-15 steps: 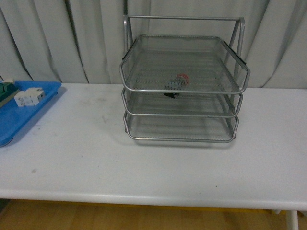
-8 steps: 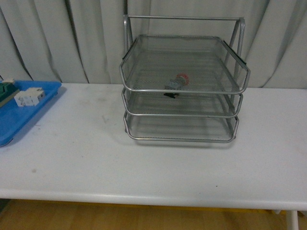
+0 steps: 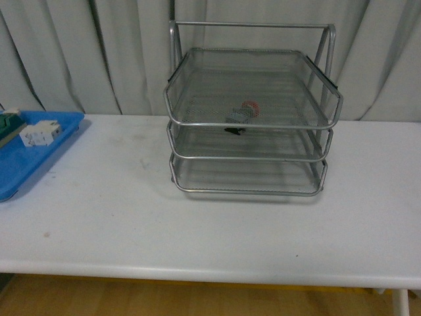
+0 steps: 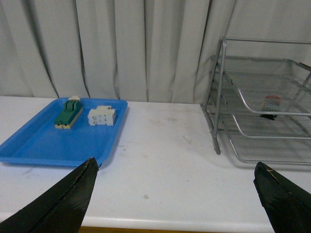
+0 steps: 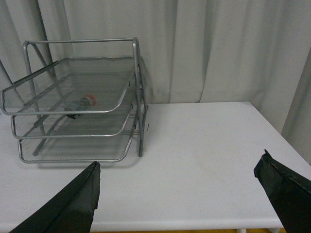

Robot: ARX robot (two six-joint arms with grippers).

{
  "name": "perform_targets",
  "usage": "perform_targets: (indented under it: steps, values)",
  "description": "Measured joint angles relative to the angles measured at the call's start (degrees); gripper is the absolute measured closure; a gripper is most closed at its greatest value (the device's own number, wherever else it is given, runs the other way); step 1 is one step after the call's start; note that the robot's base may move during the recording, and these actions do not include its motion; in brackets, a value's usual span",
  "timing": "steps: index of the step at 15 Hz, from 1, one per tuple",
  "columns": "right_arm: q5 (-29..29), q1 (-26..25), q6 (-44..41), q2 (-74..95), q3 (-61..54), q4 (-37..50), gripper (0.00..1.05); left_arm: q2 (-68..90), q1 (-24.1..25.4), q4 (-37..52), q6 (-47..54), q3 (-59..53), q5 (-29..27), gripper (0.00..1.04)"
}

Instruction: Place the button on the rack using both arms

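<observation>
On the left the blue tray (image 3: 26, 164) holds two other parts, and further right the button (image 3: 245, 112) lies inside the rack (image 3: 253, 125), it seems on a middle tier. Both the left gripper (image 4: 177, 194) and the right gripper (image 5: 180, 194) are spread wide and empty, well apart from the rack, so the sensible thing now is to keep them clear of it. Nothing differs from the earlier front pictures.

Pale pleated curtains (image 3: 118, 59) hang behind a white table (image 3: 197, 230).

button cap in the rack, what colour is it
Red, on the button lying in the rack; clearest in the front view.
</observation>
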Motion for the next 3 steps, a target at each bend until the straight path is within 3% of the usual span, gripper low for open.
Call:
perform_targets:
  steps: [3]
  values:
    - [0.0,0.0,0.0,0.0,0.0,0.0,0.06,0.0,0.0,0.0,0.0,0.0,0.0,0.07]
